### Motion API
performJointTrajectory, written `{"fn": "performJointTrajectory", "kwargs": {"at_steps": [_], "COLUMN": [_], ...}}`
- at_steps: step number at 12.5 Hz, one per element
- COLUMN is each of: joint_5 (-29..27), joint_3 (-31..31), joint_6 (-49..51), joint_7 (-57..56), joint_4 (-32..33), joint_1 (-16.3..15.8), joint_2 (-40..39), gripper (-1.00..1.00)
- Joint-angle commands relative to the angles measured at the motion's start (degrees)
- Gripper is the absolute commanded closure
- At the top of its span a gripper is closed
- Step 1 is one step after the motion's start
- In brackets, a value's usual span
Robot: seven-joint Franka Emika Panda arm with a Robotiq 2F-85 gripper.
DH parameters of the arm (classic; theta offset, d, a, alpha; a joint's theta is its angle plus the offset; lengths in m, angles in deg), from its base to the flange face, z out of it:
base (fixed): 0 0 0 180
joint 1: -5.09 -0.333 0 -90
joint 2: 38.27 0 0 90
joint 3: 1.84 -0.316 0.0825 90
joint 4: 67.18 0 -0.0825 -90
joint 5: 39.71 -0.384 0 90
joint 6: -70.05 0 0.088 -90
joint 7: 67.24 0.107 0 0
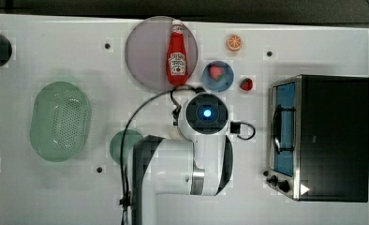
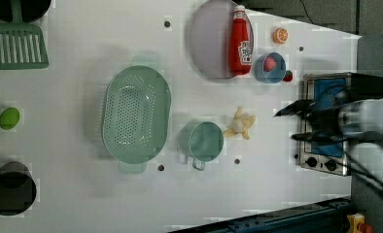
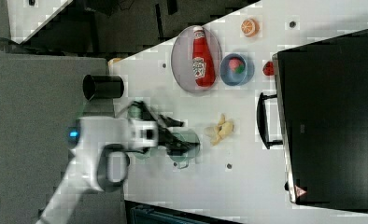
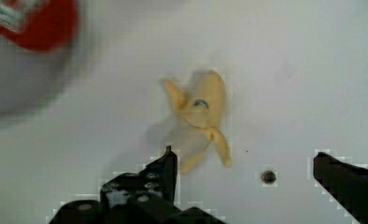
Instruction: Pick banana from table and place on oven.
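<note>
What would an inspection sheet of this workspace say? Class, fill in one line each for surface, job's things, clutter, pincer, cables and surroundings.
Surface: white table with small dark screw holes.
Job's things: banana lying on the table, untouched; oven with its black top bare.
Clutter: ketchup bottle on a plate, blue bowl, orange slice, green colander, green cup, spatula.
Pincer: pincer open, near the banana, holding nothing.
Cables: black cable looping along the arm.
Surroundings: dark floor beyond the table edge.
</note>
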Motion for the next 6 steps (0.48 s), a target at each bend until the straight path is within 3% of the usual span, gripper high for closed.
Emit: {"fn": "performJointTrajectory", "kwargs": {"at_steps": [1,6], "joint_5": [0.9,0.9], "joint_3": [-0.5,-1.1], "joint_6": [-9.5,-18.6], "joint_7": [-1.1,-1.0], "joint_4": [2.2,4.5], "joint_1": [-0.5,-1.3], "joint_2": [-0.4,-9.8], "gripper": [-1.00,-1.00]}}
